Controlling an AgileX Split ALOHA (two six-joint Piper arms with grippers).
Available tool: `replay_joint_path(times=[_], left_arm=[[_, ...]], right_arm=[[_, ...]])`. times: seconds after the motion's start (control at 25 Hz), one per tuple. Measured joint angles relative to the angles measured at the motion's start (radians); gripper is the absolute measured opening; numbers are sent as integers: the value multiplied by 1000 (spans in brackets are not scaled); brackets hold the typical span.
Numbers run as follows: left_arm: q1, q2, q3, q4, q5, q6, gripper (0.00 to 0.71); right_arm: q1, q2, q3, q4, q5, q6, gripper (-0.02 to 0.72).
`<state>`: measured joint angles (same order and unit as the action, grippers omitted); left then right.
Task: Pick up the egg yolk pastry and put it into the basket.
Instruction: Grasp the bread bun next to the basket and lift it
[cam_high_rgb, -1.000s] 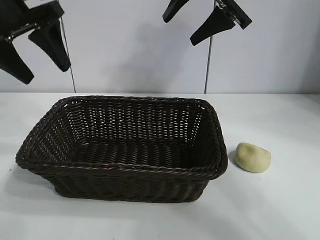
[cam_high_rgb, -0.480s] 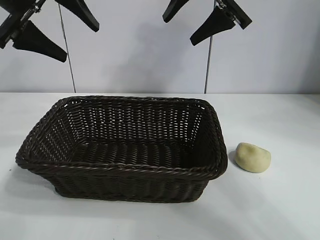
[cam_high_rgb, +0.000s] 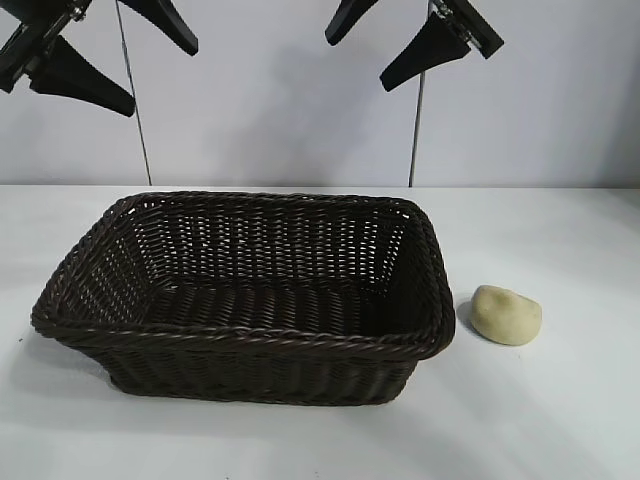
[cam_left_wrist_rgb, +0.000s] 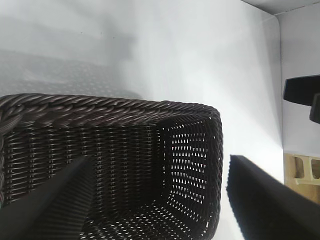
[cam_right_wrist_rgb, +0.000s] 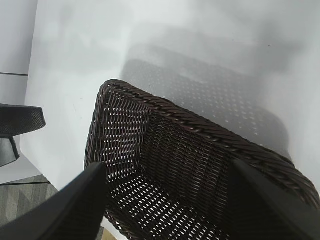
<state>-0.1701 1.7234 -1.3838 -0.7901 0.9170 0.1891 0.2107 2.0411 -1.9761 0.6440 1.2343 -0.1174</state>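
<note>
Pale yellow, the egg yolk pastry (cam_high_rgb: 506, 315) lies lower right on the table (cam_high_rgb: 560, 400), long axis across the frame, just beside the basket (cam_high_rgb: 240, 340). Left gripper (cam_high_rgb: 115, 60) upper left and right gripper (cam_high_rgb: 385, 45) top centre hang spread wide, empty.

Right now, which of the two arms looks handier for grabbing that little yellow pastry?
The right one. The egg yolk pastry lies on the table right of the basket, and the right pincer hangs open nearer that side; the left pincer hangs beyond the basket's far end.
</note>
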Motion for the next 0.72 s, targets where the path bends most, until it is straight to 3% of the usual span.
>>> replay_joint_path(times=[0.4, 0.72], left_arm=[[0, 0, 0, 0, 3, 0, 541], [0, 0, 0, 0, 3, 0, 541]], right_arm=[[0, 0, 0, 4, -2, 0, 495], [0, 0, 0, 55, -3, -11, 495]])
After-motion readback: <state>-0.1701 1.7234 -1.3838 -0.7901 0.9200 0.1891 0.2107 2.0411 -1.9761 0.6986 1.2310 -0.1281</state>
